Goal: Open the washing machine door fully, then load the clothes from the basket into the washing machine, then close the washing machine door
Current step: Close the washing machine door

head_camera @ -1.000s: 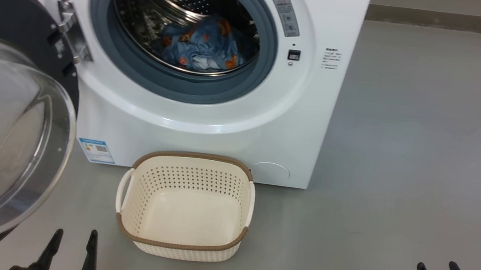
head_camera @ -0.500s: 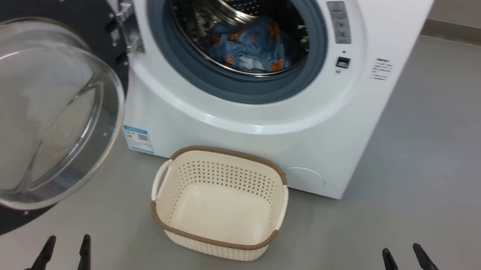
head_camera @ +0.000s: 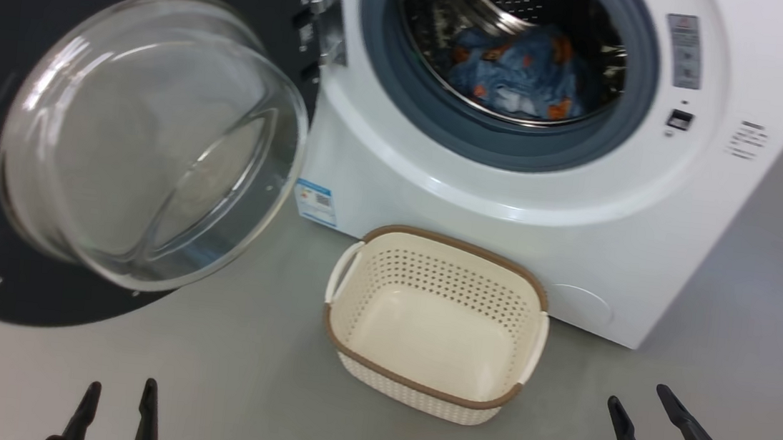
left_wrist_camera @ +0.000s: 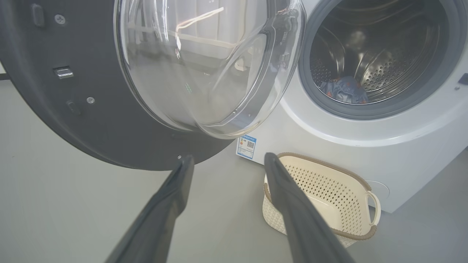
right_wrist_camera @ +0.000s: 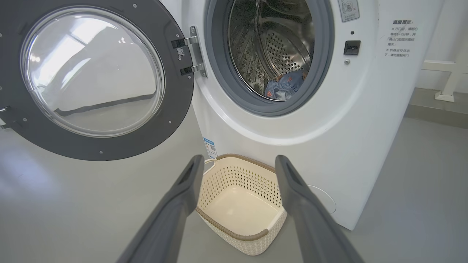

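1 washing machine door point(head_camera: 119, 136) stands wide open, swung out left of the washing machine point(head_camera: 504, 245). It lies ahead & up-left of L end effector point(head_camera: 121, 384), so L arm is nearer than R end effector point(head_camera: 637, 395). Both spread wide, holding nothing. clothes point(head_camera: 520, 78) in drum: 1 bundle, can't count pieces. 1 basket point(head_camera: 418, 389) on floor, empty; shutting the door prob comes next

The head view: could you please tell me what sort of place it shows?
Probably a laundry room: a white front-loading washing machine stands on a grey floor, clothes in its drum and an empty basket before it.
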Robot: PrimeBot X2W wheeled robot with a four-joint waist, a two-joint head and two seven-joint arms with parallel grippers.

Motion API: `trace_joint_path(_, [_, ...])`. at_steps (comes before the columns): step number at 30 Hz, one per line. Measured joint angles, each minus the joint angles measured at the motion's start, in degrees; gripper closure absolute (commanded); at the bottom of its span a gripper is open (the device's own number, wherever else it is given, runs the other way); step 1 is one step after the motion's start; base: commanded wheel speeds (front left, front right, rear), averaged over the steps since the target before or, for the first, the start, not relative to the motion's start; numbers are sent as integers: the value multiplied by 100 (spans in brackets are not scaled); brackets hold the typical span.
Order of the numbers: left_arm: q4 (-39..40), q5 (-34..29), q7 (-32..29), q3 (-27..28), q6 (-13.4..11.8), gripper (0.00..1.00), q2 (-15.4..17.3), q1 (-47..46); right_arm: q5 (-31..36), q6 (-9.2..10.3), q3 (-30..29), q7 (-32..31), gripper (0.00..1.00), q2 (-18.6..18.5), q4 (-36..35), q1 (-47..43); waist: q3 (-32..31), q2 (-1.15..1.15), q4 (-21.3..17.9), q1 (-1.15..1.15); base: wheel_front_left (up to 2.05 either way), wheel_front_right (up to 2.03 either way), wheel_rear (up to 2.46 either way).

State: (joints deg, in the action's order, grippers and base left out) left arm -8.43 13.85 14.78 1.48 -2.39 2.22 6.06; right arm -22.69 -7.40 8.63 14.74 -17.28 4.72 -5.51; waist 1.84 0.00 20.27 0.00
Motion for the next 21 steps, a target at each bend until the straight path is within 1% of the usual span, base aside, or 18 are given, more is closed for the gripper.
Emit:
trace_joint_path(4, [27,69,0,-78,-44,0,0,1,0,0,38,0,0,-101,13,24,42,0,297,0,0,0,0])
trace_joint_path(7, [58,89,0,-76,-90,0,1,25,-1,0,170,0,0,-122,26,157,61,0,495,0,0,0,0])
trace_joint_path(12, [82,113,0,-93,-99,0,2,133,-1,0,234,0,0,-133,53,211,55,0,762,0,0,0,0])
trace_joint_path(15, [129,153,0,-79,-140,0,2,133,-8,0,341,0,0,-138,75,238,46,0,838,0,0,0,0])
trace_joint_path(21, [216,164,0,-29,-146,0,2,224,-26,0,371,0,0,-140,118,325,-7,0,852,0,0,0,0])
